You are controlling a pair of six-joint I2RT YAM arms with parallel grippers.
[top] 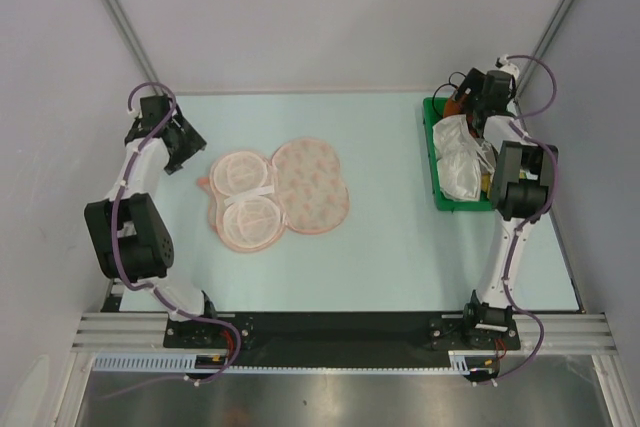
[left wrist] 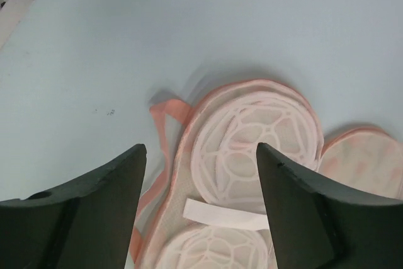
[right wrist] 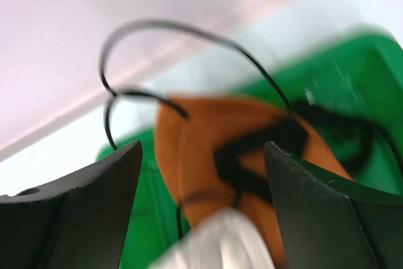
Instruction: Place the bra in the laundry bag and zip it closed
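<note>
Right jaws stand released around the bra (right wrist: 192, 155) in the green bin (top: 429, 152): pinch a cup, not straps. Left jaws, released and empty, hover at ten o'clock of the laundry bag (top: 310, 182).

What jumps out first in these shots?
The pink laundry bag lies opened flat in the middle, mesh rounds up on its left half, with the open left gripper just beside it. At the right edge a green bin holds white items. The orange bra, with thin black straps, sits at the bin's far end, below the open right gripper.
</note>
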